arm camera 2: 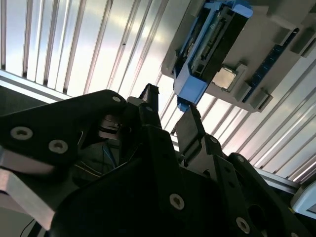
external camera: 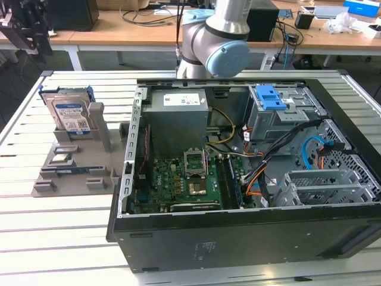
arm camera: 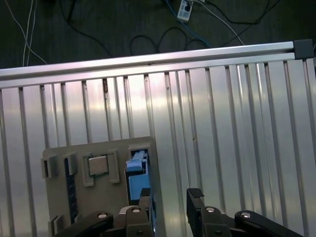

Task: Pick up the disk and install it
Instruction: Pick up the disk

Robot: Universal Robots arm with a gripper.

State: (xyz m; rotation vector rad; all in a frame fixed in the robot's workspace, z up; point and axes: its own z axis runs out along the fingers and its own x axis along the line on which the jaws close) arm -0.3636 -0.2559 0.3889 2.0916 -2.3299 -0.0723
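The disk [external camera: 69,113], a silver drive with a white-and-blue label in a blue carrier, stands upright in a slot of the grey holder [external camera: 71,170] on the slatted table at the exterior view's left. Its blue edge also appears in both wrist views, disk [arm camera: 137,172] and disk [arm camera 2: 211,45]. My gripper [external camera: 24,33] hangs high above the table's far left corner, apart from the disk. The black fingers are spread with nothing between them, as the gripper [arm camera: 169,200] and gripper [arm camera 2: 169,109] show.
An open computer case [external camera: 238,238] lies on the table at the exterior view's right, with a motherboard, a grey power supply [external camera: 177,116] and a grey drive cage topped by a blue latch [external camera: 271,97]. Cables cross its inside. Desks stand behind.
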